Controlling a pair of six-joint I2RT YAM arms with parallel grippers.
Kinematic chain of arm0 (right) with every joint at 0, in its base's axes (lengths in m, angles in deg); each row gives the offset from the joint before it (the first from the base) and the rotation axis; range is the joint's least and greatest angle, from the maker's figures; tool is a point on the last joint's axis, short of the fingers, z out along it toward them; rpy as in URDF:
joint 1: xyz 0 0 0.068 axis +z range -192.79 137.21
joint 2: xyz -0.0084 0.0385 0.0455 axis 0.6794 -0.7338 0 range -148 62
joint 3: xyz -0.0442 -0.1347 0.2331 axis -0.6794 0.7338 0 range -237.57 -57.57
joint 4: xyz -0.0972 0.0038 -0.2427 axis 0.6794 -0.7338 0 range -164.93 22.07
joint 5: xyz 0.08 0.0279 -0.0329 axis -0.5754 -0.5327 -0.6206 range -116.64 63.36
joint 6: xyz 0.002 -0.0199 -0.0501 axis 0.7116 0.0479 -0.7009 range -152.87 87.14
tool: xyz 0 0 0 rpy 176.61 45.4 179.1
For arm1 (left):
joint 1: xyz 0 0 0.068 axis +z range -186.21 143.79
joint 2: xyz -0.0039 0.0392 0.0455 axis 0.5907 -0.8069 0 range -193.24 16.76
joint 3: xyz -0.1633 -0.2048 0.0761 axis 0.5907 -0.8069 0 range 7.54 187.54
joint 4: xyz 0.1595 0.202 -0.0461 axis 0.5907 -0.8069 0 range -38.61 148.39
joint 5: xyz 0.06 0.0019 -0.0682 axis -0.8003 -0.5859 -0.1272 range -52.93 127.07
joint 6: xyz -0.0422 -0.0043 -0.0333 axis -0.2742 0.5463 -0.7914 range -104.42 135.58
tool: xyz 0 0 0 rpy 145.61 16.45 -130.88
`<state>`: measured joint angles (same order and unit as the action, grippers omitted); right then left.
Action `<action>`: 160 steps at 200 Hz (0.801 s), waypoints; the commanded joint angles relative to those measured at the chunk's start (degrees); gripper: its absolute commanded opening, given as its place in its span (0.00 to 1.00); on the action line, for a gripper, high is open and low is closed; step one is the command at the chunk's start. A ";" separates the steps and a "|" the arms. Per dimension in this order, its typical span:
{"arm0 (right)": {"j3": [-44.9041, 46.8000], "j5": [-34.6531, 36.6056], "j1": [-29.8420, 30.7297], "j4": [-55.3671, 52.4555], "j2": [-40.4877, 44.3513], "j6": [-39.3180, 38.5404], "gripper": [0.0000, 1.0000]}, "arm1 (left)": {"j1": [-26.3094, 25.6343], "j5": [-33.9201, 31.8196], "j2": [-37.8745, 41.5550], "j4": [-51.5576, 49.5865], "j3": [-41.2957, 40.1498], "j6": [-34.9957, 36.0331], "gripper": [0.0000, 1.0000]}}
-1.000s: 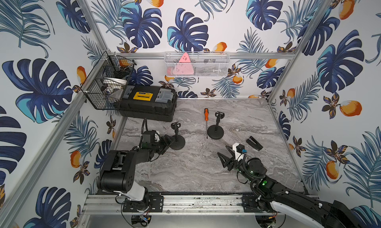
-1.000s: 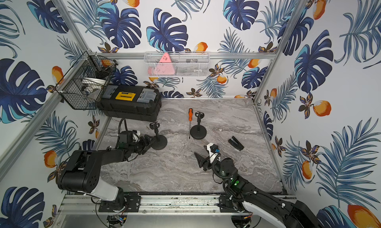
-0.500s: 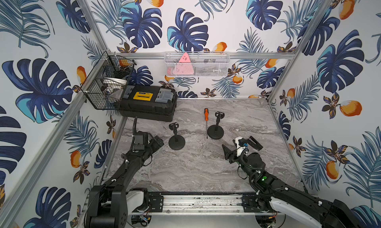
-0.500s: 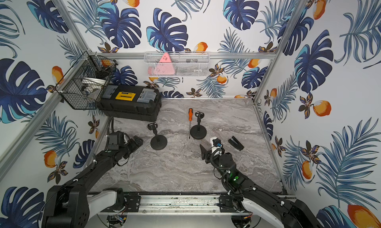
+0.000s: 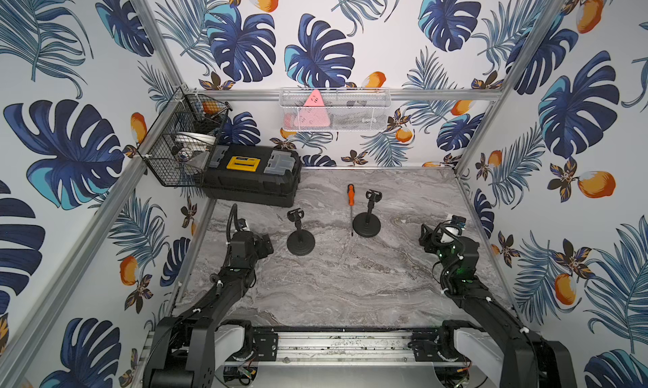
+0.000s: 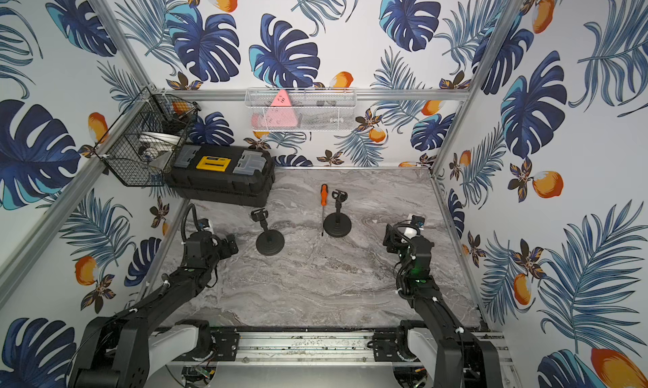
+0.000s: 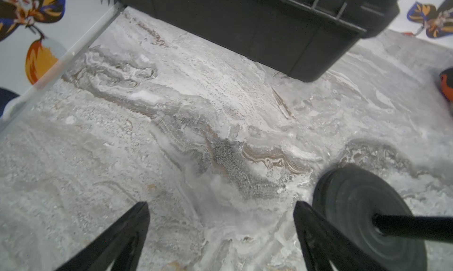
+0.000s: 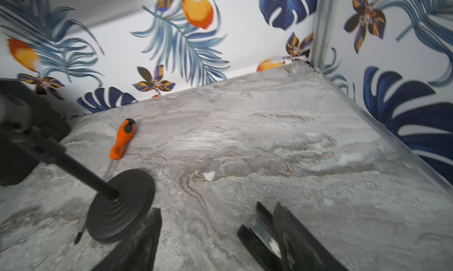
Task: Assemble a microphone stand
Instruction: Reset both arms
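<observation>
Jaws of my left gripper (image 7: 220,206) stand wide apart, gripping nothing. Those of my right gripper (image 8: 218,208) stand well apart; one black clip (image 8: 259,233) lies on the marble table (image 5: 333,291) just beside one finger, unclamped. Two microphone stands, both upright: the left stand (image 5: 300,240) at 3 o'clock of my left gripper, the right stand (image 5: 366,224) at 9 o'clock of my right. One orange screwdriver (image 5: 350,197) lies just beside the right stand. One black toolbox (image 5: 252,177) occupies the 11 o'clock corner.

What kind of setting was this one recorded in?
Probably a staged robot test booth, not a real workshop: aluminium frame posts holding leaf-print wallpapered walls, a grey marble-look tabletop, and black robot arms on a silver front rail.
</observation>
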<state>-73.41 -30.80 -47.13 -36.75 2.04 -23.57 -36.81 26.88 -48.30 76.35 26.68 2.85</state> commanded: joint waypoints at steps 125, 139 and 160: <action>-3.35 -12.58 -6.75 27.02 -29.10 -1.82 0.76 | 7.48 7.88 -21.42 44.01 -4.00 3.51 0.98; -3.93 -12.83 -6.75 27.63 -31.22 -1.99 0.76 | 7.31 9.95 -21.72 43.26 -3.44 4.91 0.99; -4.15 -12.54 -6.65 27.08 -31.32 -1.99 0.76 | 6.70 10.90 -22.61 45.30 -3.75 6.03 0.99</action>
<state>-76.95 -43.98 -53.89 -11.64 -29.39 -25.03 -29.73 34.28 -70.27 116.43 22.86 8.01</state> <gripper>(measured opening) 0.755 0.987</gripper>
